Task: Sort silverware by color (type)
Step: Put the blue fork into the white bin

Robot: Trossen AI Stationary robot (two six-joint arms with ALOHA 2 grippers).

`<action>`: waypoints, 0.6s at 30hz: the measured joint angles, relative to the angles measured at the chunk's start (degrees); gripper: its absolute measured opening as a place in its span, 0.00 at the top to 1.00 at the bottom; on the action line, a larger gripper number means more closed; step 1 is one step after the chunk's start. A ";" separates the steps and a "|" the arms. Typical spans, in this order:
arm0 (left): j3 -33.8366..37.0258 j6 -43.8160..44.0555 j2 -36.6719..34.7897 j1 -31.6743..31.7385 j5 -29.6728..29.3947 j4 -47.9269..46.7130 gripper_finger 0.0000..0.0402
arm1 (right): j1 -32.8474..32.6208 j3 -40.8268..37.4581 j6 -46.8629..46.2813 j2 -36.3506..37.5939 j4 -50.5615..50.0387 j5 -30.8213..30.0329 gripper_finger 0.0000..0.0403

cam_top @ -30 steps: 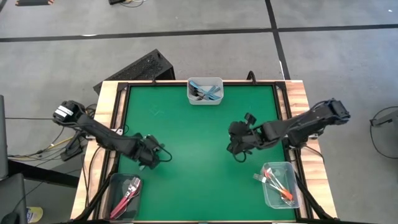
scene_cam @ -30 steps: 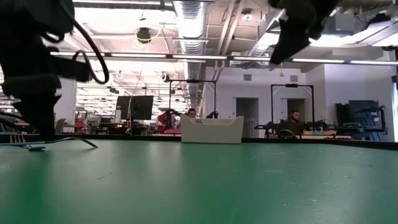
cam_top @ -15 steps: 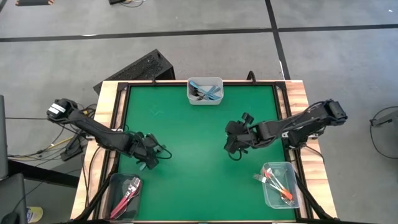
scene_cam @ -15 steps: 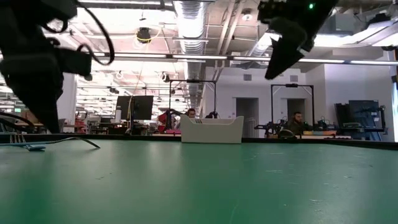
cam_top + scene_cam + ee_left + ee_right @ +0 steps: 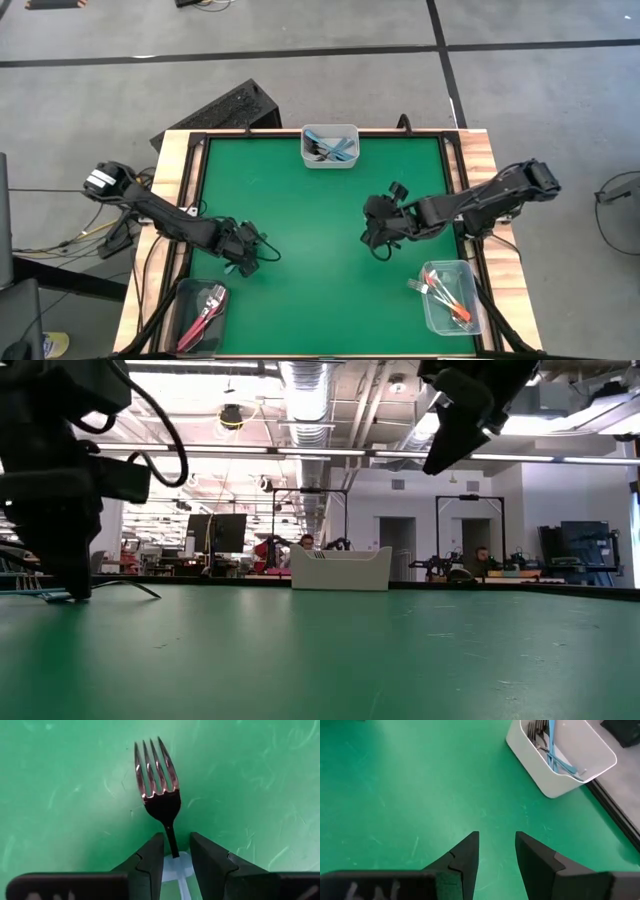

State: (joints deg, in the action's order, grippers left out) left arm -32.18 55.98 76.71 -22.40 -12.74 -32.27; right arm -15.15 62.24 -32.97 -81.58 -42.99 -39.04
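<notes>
One fork (image 5: 156,785) with silver tines and a pale, light handle (image 5: 176,869) lies flat on the green mat, tines pointing away from my left gripper (image 5: 176,855). That gripper (image 5: 248,260) points steeply down at the near left of the mat. Its open fingers stand on either side of the handle just behind the fork's neck. In the low view its fingertips (image 5: 68,592) reach the mat. My right gripper (image 5: 380,240) hangs open and empty above the mat's right half (image 5: 497,850). My left gripper comes at the fork from above, with one finger (image 5: 150,862) on each side of the handle where it meets the dark neck (image 5: 172,842). The fork lies on the mat. Whether the fingers touch the handle, I cannot tell.
A white bin (image 5: 330,164) at the far edge holds blue-handled forks (image 5: 555,755). A dark container (image 5: 186,300) at the near left holds pink-handled forks. A clear container (image 5: 472,285) at the near right holds orange-handled ones. A raised frame (image 5: 195,180) borders the mat.
My left gripper has sunk to the mat over the fork and tipped more steeply downward. The fork has stayed where it lay.
</notes>
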 joint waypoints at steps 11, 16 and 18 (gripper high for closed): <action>0.51 -2.30 0.77 0.71 -2.24 1.17 0.98 | -1.36 -1.14 -4.83 -0.15 6.69 -4.86 0.62; -1.08 -8.62 0.53 0.93 -13.19 8.57 0.99 | -1.31 -7.75 0.62 -2.21 28.32 -2.31 0.62; -1.45 -14.20 0.53 0.63 -15.84 12.86 0.99 | -0.79 -10.44 4.06 -2.73 37.30 1.62 0.62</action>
State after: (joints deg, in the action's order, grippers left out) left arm -33.63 41.78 77.23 -21.77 -28.58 -19.41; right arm -15.94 51.80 -28.91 -84.31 -5.69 -37.41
